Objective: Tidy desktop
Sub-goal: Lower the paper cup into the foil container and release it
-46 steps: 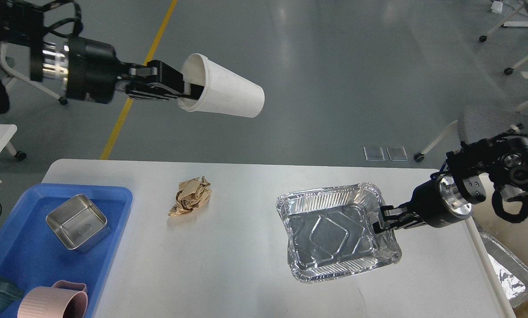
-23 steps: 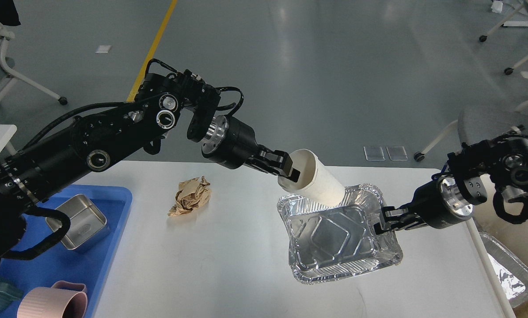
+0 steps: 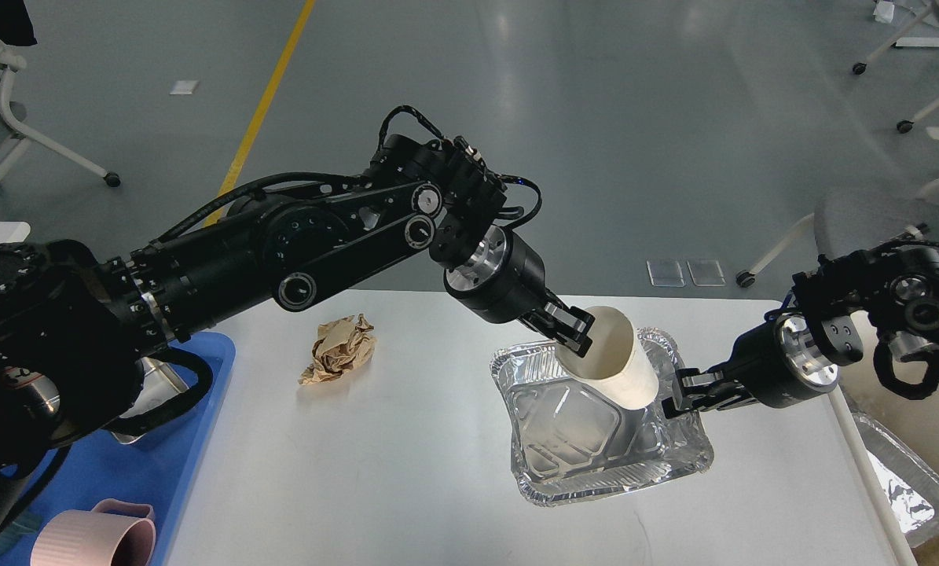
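Over the last second the left arm has swung in from high on the far left, and its tool (image 3: 577, 336) now lowers the white paper cup (image 3: 614, 358) into the crinkled silver foil tray (image 3: 595, 479). The left tool is clamped on the cup's rim, one finger inside the mouth. The right tool (image 3: 673, 397) is closed on the foil tray's right rim, as it was a second ago. Judged from this, the cup is being nested in the tray so both can go off together.

The large white worktop (image 3: 406, 472) fills the lower middle of the view. Counted on it: one cup, one foil tray, one crumpled brown paper ball (image 3: 339, 348), one blue plastic tray (image 3: 178, 479) at the left holding one pink ribbed mug (image 3: 96, 538) and a steel tin, mostly hidden. A second foil tray (image 3: 905, 479) lies off the right edge.
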Robot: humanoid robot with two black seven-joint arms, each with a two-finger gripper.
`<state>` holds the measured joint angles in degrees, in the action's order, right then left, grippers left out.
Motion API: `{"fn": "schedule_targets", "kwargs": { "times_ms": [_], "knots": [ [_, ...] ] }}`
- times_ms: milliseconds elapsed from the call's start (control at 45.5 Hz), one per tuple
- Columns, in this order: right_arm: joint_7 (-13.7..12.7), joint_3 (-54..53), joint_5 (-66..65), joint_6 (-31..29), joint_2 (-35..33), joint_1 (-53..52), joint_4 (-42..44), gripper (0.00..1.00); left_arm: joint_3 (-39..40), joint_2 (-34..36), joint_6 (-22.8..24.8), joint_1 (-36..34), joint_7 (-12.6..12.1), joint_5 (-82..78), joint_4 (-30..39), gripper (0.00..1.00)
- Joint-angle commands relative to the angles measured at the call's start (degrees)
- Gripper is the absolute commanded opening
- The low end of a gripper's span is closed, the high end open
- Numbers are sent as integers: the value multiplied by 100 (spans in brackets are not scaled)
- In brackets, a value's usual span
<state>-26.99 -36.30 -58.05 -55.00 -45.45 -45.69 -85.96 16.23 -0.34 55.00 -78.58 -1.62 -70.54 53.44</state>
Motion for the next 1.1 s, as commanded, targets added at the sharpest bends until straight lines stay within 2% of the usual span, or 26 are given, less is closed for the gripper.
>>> {"fn": "schedule_targets", "kwargs": {
  "times_ms": [0, 132, 242, 483, 571, 703, 1076],
  "knots": [
    [0, 0, -5, 0, 10, -1, 0, 0, -93, -238, 0, -26, -5, -100, -167, 0],
    [0, 0, -5, 0, 10, -1, 0, 0, -120, -405, 0, -35, -5, -118, -273, 2],
    [0, 0, -5, 0, 10, -1, -8, 0, -129, -528, 0, -17, -5, -144, -518, 7],
    [0, 0, 4, 0, -25, -1, -17, 0, -278, -616, 0, -35, -93, -162, -572, 38],
    [0, -8, 4, 0, -25, -1, -17, 0, -296, -616, -138, -35, -181, -153, -572, 48],
    [0, -26, 4, 0, -25, -1, -17, 0, -287, -608, -297, -44, -172, -118, -572, 62],
    [0, -26, 4, 0, -34, -1, -17, 0, -173, -485, -446, -404, -128, 312, -572, 85]
  ]
}}
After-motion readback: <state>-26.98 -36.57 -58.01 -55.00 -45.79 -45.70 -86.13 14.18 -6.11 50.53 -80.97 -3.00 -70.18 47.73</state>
